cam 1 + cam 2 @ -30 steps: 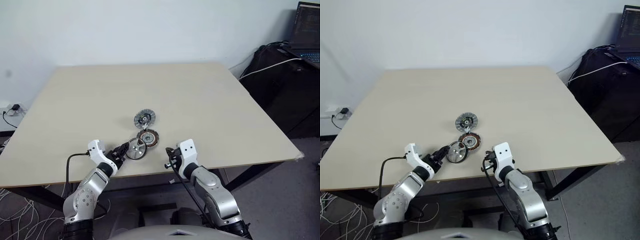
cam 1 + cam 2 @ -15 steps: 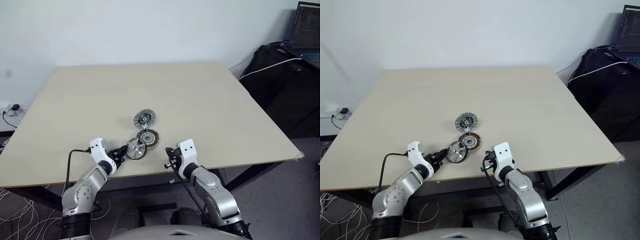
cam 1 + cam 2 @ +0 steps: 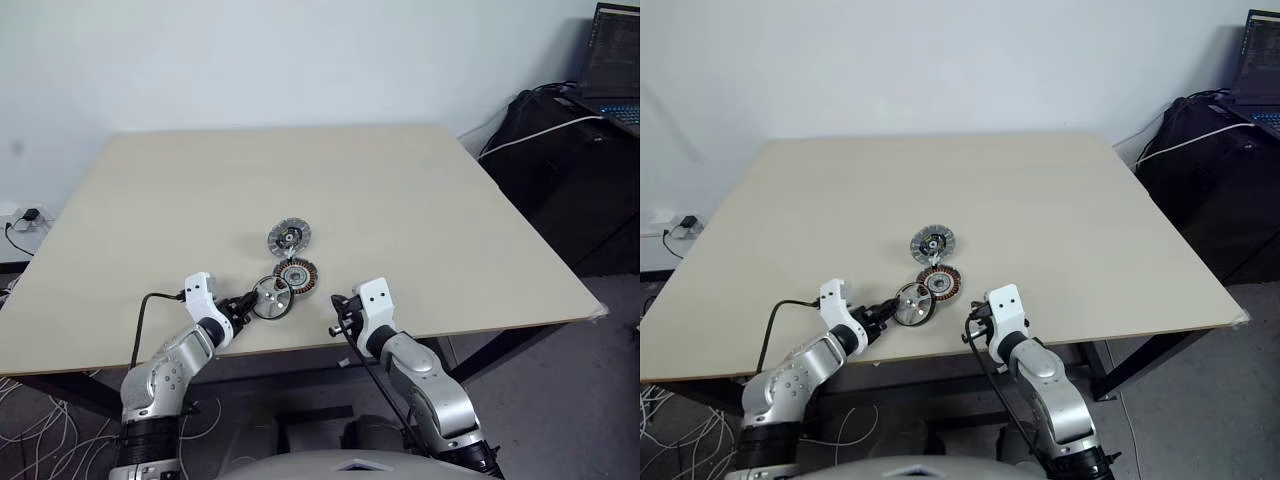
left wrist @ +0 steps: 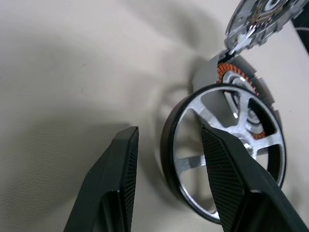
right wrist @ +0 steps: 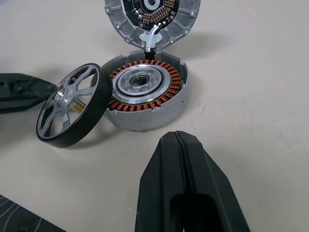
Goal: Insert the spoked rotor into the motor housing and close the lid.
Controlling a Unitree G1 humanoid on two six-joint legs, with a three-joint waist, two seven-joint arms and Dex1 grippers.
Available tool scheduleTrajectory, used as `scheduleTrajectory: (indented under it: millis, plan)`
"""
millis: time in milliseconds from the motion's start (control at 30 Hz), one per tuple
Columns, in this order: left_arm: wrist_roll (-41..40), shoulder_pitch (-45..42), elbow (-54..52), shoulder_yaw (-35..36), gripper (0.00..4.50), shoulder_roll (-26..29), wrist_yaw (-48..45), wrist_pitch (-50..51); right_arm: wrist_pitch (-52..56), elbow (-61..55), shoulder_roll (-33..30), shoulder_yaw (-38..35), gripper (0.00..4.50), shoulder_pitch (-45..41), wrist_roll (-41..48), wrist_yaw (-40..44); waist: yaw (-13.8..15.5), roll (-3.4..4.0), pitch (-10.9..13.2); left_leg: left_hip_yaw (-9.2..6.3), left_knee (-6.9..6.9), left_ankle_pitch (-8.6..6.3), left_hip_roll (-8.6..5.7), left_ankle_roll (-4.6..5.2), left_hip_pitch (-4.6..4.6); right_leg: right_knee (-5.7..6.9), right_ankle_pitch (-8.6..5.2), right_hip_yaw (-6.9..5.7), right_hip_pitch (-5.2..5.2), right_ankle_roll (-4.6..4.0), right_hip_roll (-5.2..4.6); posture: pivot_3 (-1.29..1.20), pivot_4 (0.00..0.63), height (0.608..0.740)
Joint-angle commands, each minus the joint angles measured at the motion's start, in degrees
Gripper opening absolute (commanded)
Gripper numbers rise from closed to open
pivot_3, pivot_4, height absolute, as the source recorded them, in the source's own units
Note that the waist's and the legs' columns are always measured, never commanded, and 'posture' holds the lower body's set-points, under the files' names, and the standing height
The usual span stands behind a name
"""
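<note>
The spoked rotor (image 5: 72, 106) stands tilted on the tabletop (image 3: 400, 200), its edge leaning against the side of the motor housing (image 5: 145, 94). Beyond the housing you see the lid (image 5: 152, 14), also tilted, joined to it by a short white cable. Your left gripper (image 4: 169, 179) has its jaws partly open around the rotor's dark rim, 1 finger outside and 1 across the spokes. Your right gripper (image 5: 186, 183) rests near the housing with its jaws pressed together, holding nothing.
</note>
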Motion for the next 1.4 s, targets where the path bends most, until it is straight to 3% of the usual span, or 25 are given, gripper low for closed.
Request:
scheduleTrajectory:
  millis: [33, 233, 333, 500, 1100, 1400]
  plan:
    - [0.5, -1.2, -0.4, -0.5, 2.16, 0.4, -0.5, 0.9, -0.4, -2.7, 0.4, -0.7, 0.0, -0.5, 0.6, -0.2, 0.0, 0.0, 0.0, 0.0, 0.0, 0.0, 0.0, 0.0, 0.0, 0.0, 0.0, 0.0, 0.0, 0.0, 0.0, 0.0, 0.0, 0.74]
    - [1.2, -1.4, -0.4, -0.4, 2.16, 0.3, -1.0, 1.3, -0.5, -2.5, 0.4, -0.7, 0.0, -0.6, 0.6, -0.2, 0.0, 0.0, 0.0, 0.0, -0.02, 0.0, 0.0, -0.01, 0.0, 0.0, 0.0, 0.01, -0.02, 0.0, -0.02, 0.0, 0.0, 0.74]
    - [1.2, -1.6, -0.4, -0.4, 1.57, 0.2, -1.1, 1.5, -0.5, -2.5, 0.4, -0.8, 0.0, -0.7, 0.6, -0.3, 0.0, 0.0, 0.0, 0.0, -0.02, 0.0, 0.0, -0.01, 0.0, 0.0, 0.0, 0.02, -0.02, 0.0, -0.04, 0.0, 0.0, 0.74]
    - [1.3, -1.7, -0.3, -0.3, 0.02, 0.0, -1.2, 1.7, -0.6, -2.5, 0.5, -0.7, 0.0, -0.7, 0.5, -0.3, 0.0, 0.01, 0.0, 0.0, -0.03, 0.0, 0.0, -0.01, 0.0, 0.0, 0.0, 0.02, -0.02, -0.01, -0.05, 0.0, 0.0, 0.74]
    - [0.6, -1.5, -3.8, 0.8, 0.02, -0.6, 0.5, 2.7, -0.4, -2.4, 0.5, -0.9, 0.0, -0.8, 0.8, -0.4, 0.0, 0.01, 0.0, 0.0, -0.05, -0.01, 0.0, -0.01, -0.01, 0.0, 0.0, 0.03, -0.04, -0.01, -0.06, 0.0, 0.0, 0.74]
    - [-3.7, -4.3, -8.7, 1.8, 0.02, -3.8, 1.2, 4.3, -0.4, -2.2, 0.4, -0.8, 0.0, -0.9, 1.0, -0.3, 0.1, 0.0, 0.0, -0.01, -0.05, -0.01, -0.01, -0.01, -0.02, -0.01, 0.0, 0.02, -0.04, -0.02, -0.07, 0.0, 0.0, 0.74]
